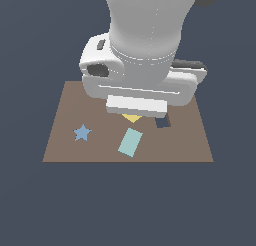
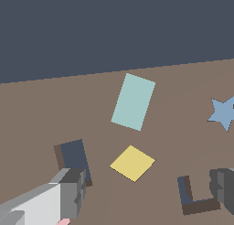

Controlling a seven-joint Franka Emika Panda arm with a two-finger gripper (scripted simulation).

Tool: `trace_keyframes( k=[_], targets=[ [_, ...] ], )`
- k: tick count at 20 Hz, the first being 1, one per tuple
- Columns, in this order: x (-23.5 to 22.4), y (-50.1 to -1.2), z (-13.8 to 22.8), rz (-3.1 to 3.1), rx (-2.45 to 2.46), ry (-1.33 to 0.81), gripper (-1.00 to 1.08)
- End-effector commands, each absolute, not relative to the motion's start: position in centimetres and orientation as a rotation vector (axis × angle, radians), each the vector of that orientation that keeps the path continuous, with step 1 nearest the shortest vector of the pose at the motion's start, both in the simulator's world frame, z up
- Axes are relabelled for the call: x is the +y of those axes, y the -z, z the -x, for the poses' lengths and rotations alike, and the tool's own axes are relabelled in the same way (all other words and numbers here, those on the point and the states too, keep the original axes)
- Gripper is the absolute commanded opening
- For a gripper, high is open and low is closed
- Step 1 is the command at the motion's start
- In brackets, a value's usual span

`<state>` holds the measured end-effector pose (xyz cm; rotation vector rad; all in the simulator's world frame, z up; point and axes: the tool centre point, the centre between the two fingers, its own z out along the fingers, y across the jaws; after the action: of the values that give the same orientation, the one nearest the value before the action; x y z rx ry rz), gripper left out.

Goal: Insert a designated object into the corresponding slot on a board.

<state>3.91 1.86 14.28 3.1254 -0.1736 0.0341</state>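
Tool (image 2: 146, 196) fingers spread, empty, above board (image 1: 65, 140), teal rectangle (image 2: 133, 102) flat and tilted near board edge, apart from slot (image 2: 74, 156), yellow diamond (image 2: 132, 163) between them, star (image 2: 224, 112) aside.

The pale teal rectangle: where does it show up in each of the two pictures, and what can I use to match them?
Exterior view: the teal rectangle lies tilted on the brown board, near the board's front edge, between the blue star and the dark cutout.
Wrist view: the teal rectangle lies flat near the board's edge, clear of the gripper.
Shared landmark: the yellow diamond, next to the rectangle in both views, half hidden under the arm in the exterior view.
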Motion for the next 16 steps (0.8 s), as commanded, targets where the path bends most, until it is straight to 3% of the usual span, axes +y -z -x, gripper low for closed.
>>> trace_keyframes(
  k=[1,16],
  targets=[
    [1.8,-12.6,-4.8,-3.121,-0.257,-0.028,1.0],
    [0.9,-5.5,-9.2,-3.076,-0.632,-0.002,1.0]
  ],
)
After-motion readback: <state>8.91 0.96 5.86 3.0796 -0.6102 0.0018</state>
